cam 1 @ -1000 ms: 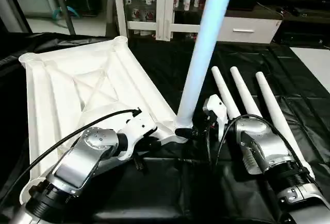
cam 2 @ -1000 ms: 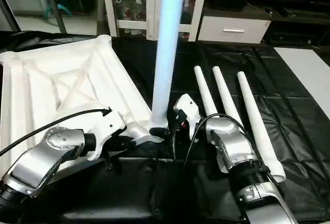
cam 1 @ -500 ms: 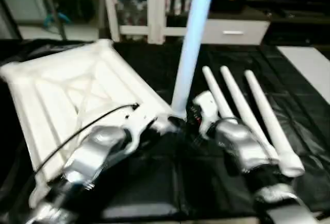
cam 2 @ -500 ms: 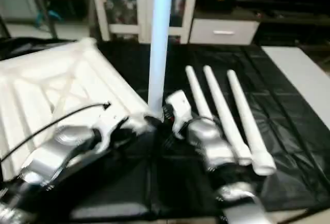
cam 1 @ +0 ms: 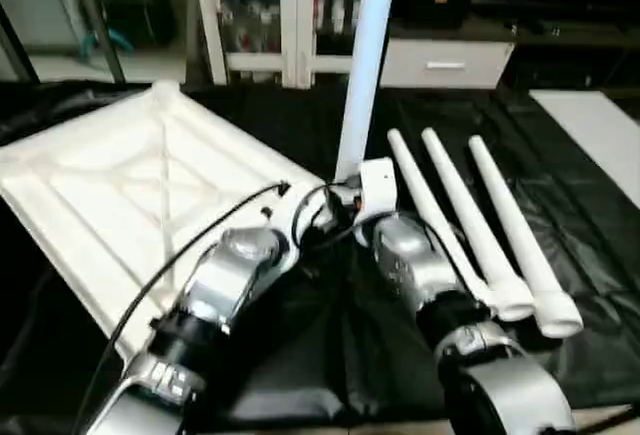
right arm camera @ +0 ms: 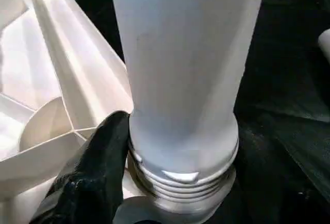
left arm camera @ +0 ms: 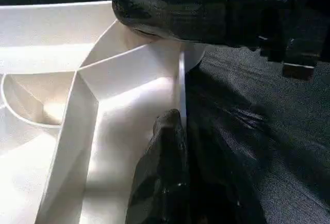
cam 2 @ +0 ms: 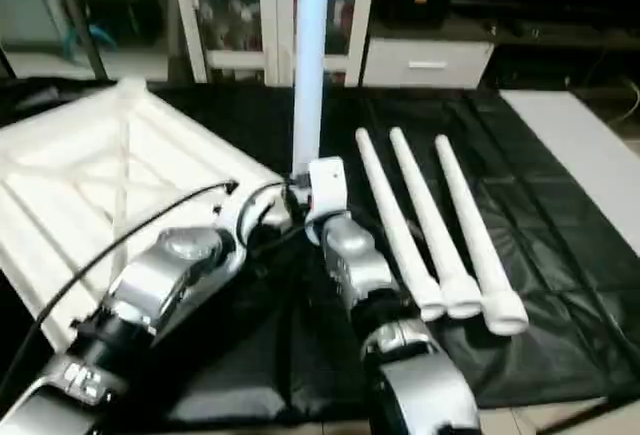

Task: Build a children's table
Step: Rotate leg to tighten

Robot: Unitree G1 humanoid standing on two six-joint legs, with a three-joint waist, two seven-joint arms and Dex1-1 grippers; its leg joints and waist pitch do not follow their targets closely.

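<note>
A white tube leg point(cam 1: 362, 65) is held upright by the right gripper point(right arm camera: 154, 183), whose fingers are clamped around its threaded base, directly over the near corner socket of the upturned tabletop point(cam 1: 130, 215) on the black sheet. The long axis of the leg runs vertically, threaded end down. The left gripper point(left arm camera: 165, 147), fingers together, is pressed on the tabletop's rim just beside that corner; three spare legs point(cam 1: 470, 225) lie flat on the right.

centre: I see upright leg point(cam 1: 362, 65) blocking, both forearms crowd its base
right: three loose legs point(cam 1: 470, 225) in way
far right: black sheet point(cam 1: 590, 215) open
left: tabletop point(cam 1: 130, 205) fills it
</note>
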